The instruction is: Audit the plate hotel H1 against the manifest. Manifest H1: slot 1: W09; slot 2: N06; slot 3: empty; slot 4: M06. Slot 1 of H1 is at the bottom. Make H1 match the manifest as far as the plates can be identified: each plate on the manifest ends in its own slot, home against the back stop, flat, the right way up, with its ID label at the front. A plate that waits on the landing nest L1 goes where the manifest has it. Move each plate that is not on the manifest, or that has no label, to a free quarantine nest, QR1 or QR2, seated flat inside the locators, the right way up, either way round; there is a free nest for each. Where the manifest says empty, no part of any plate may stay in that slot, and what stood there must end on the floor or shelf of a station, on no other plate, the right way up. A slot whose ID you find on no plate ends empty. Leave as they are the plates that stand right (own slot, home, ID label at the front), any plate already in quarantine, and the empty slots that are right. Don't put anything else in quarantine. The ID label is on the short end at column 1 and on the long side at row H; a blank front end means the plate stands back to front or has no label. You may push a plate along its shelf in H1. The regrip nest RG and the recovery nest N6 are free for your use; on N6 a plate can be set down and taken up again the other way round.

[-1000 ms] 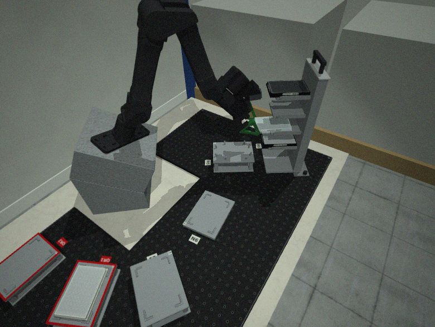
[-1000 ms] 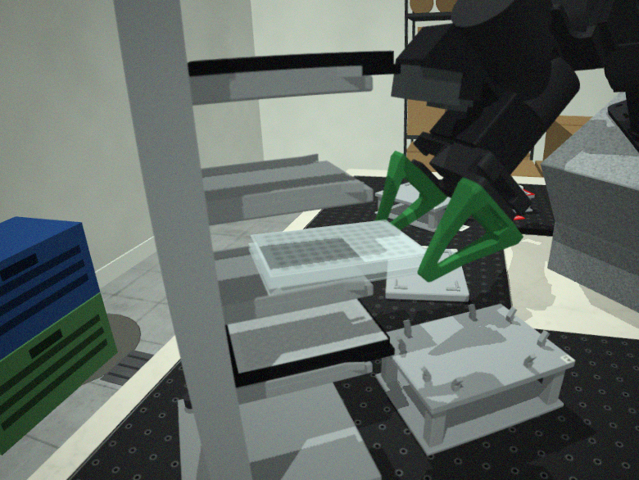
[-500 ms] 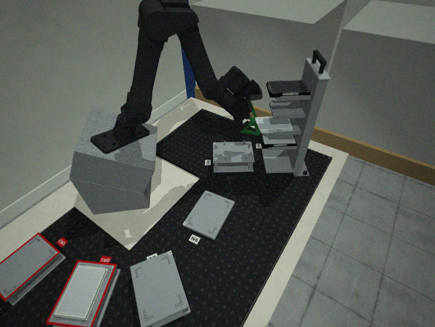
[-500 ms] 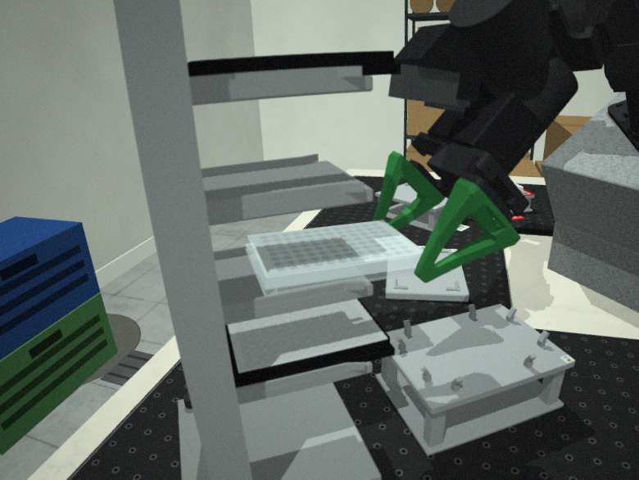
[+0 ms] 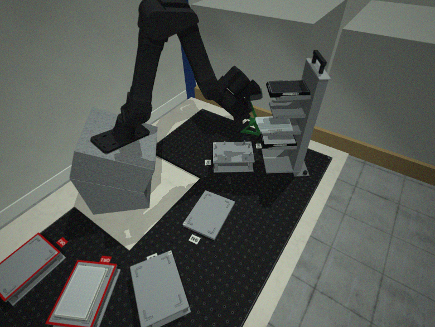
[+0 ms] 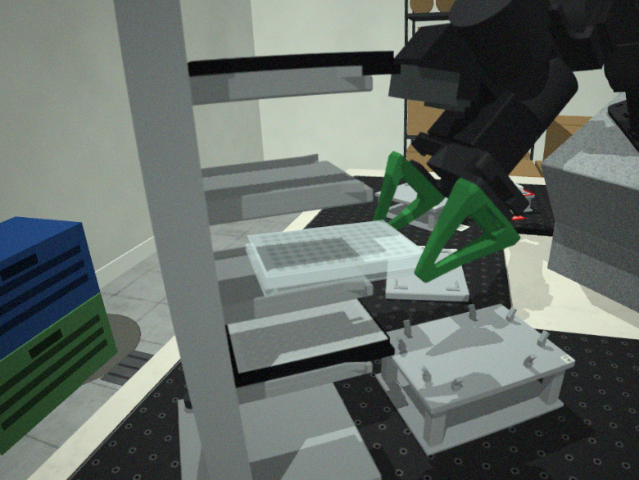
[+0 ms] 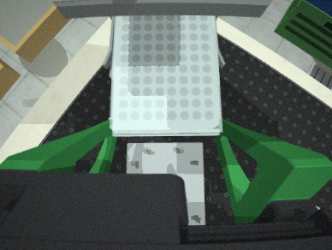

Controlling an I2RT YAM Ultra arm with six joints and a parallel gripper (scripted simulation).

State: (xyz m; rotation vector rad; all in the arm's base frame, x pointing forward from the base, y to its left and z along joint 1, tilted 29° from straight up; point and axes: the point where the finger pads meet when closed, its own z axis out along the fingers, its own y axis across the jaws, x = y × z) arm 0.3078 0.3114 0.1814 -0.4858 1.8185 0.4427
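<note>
My gripper (image 5: 258, 126) (image 6: 401, 248) (image 7: 165, 124) is shut on the clear plate (image 5: 274, 124) (image 6: 319, 258) (image 7: 167, 77), fingers on its long sides at the front end. The plate is over the slot 2 shelf of hotel H1 (image 5: 313, 115) (image 6: 165, 206), with a gap to the post behind it; whether it touches the shelf I cannot tell. I read no label on its front end. A black-framed plate (image 5: 279, 139) (image 6: 310, 335) is in slot 1, a dark plate (image 5: 288, 87) (image 6: 289, 62) in slot 4. The slot 3 shelf (image 5: 288, 111) (image 6: 289, 180) is empty. IDs are unreadable.
Regrip nest RG (image 5: 233, 153) (image 6: 464, 355) (image 7: 194, 184) stands in front of H1, with upright pins. N6 (image 5: 209, 214) and another nest (image 5: 158, 288) hold no plate. A white plate (image 5: 81, 291) sits in QR1; QR2 (image 5: 28, 263) holds none.
</note>
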